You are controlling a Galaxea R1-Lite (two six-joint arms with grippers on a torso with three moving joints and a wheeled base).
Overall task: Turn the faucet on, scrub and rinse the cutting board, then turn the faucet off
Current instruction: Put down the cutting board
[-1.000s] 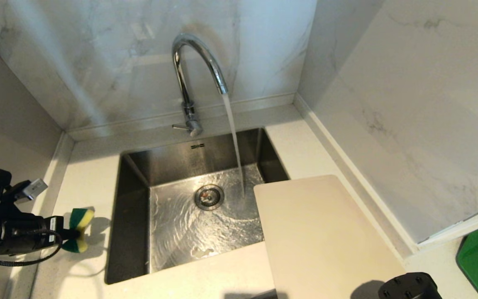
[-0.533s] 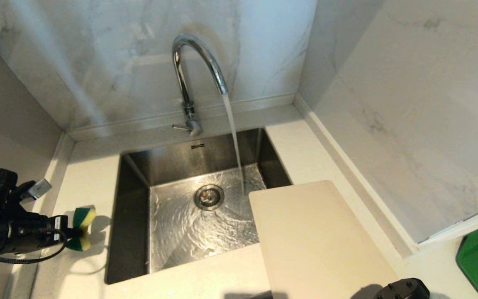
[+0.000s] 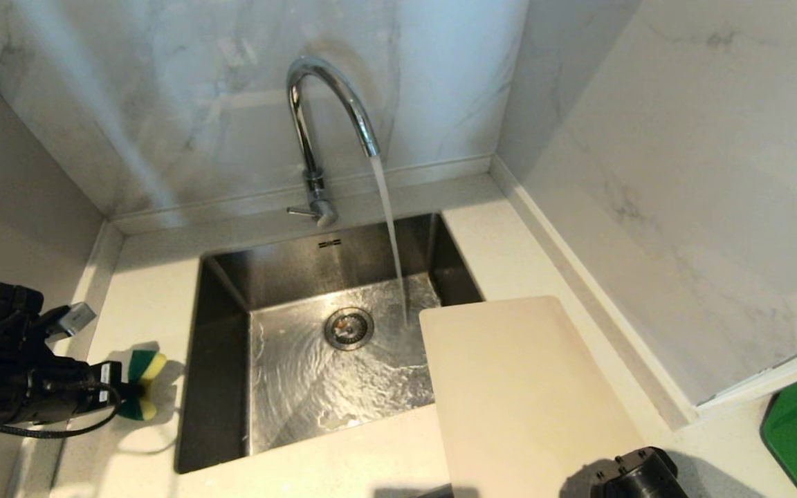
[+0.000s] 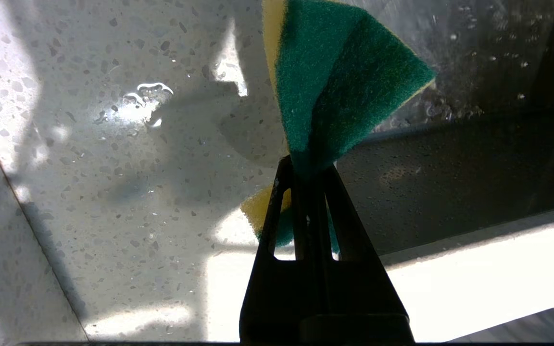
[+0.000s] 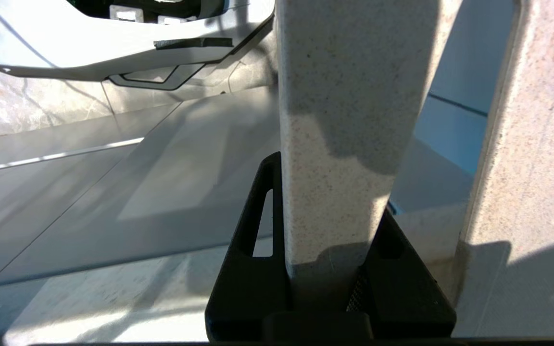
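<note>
Right pincer (image 5: 327, 269) clamped on cutting board (image 3: 530, 394) near edge, board over desk (image 3: 149, 304) and sink (image 3: 222, 360) corner. Left pincer (image 4: 308, 166) squeezed together on sponge (image 3: 142, 384). Faucet (image 3: 329, 104) running behind. Risk: wet board slips from edge grip, stream splashes.

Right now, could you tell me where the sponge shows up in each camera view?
Head view: the green-and-yellow sponge is at the lower left, over the countertop beside the sink, pinched by the left gripper.
Left wrist view: upper centre, fanning out above the shut fingers.
Right wrist view: not in it.
Shared landmark: the sink's dark left wall.
</note>
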